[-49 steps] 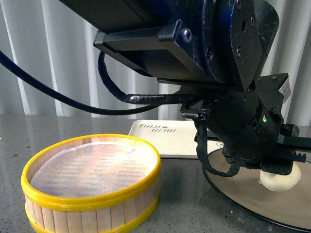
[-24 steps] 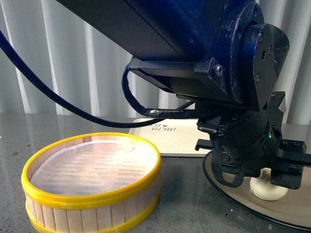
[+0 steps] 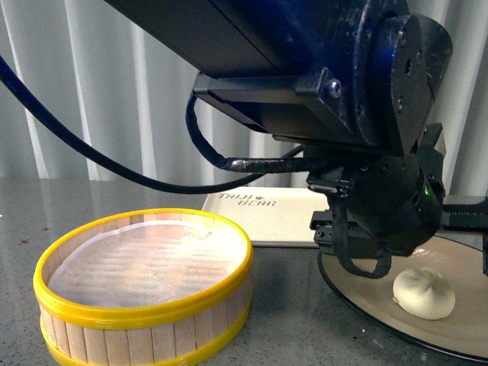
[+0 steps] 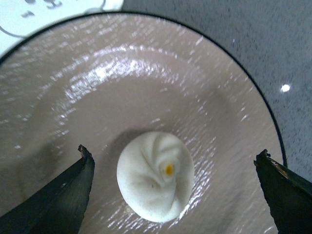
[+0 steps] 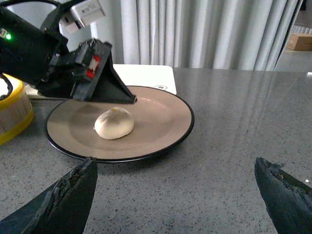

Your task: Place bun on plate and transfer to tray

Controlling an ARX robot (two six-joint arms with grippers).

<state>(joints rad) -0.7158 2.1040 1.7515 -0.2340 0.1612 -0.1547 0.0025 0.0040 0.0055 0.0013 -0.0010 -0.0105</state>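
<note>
Since half a second earlier, my left gripper [image 4: 174, 151] had risen off the bun [image 3: 424, 293], which in the earlier front view was half hidden under the fingers and now showed whole. The bun sat alone and upright, pleated top up, on the tan inside of the plate [image 3: 462, 261], near the plate's middle and touching nothing else.

Seen from the left wrist, my left jaws stood wide apart and empty, one on either side of the bun and clear of it, so that gripper hung directly above the plate.

The tray [image 3: 282, 215] lay flat just beyond the plate's far rim, close enough that I could not tell whether they touched. My right gripper [image 5: 175, 163] was also spread and empty, low over the table [image 5: 234, 122] on the plate's near side, with plate and then tray ahead of it.

I judged the left arm nearer, and that the plate had to travel away from me onto the tray. A yellow-rimmed steamer basket [image 3: 145, 305] stood well apart to the left.
</note>
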